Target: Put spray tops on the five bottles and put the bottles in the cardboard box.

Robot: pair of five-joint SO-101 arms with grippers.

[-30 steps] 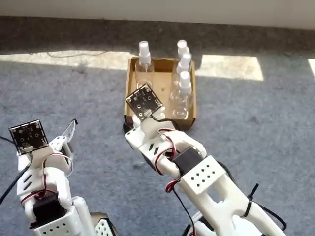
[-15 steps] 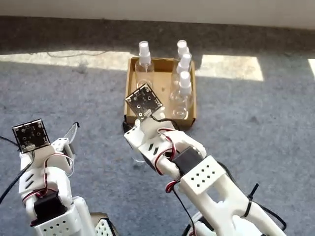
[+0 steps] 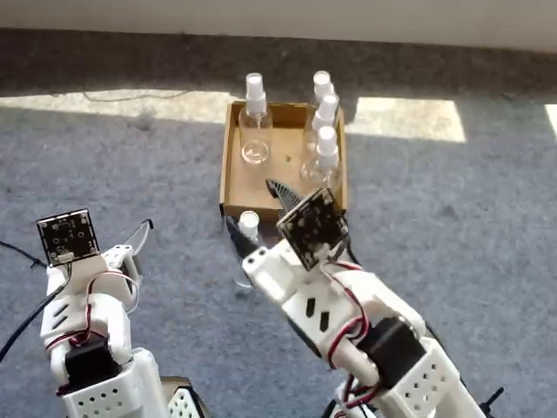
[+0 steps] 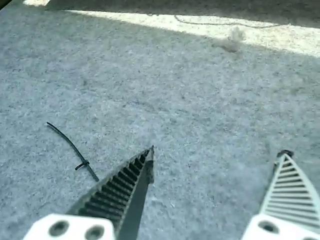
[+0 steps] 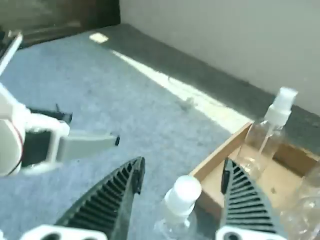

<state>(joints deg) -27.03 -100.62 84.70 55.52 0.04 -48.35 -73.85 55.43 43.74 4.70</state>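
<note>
The cardboard box (image 3: pixel 233 165) stands on the grey carpet and holds several clear bottles with white spray tops: one at its left (image 3: pixel 255 122), the others along its right side (image 3: pixel 325 148). Another bottle with a spray top (image 3: pixel 249 226) stands upright on the carpet just in front of the box's near left corner. My right gripper (image 3: pixel 258 216) is open, one finger on each side of that bottle's top (image 5: pixel 182 192), not touching it. The box wall (image 5: pixel 220 160) and a bottle in the box (image 5: pixel 270 132) lie just beyond. My left gripper (image 4: pixel 217 152) hangs open and empty over bare carpet at the lower left.
A black cable tie (image 4: pixel 75 152) lies on the carpet near the left gripper. The left arm (image 5: pixel 50 145) sits off to the side of the right gripper. A wall runs behind the box, with sunlit strips of carpet (image 3: pixel 409 122) in front of it.
The right arm has risen, its wrist turned; the bottle in front of the box now shows between its open fingers. The left arm has shifted slightly right.
</note>
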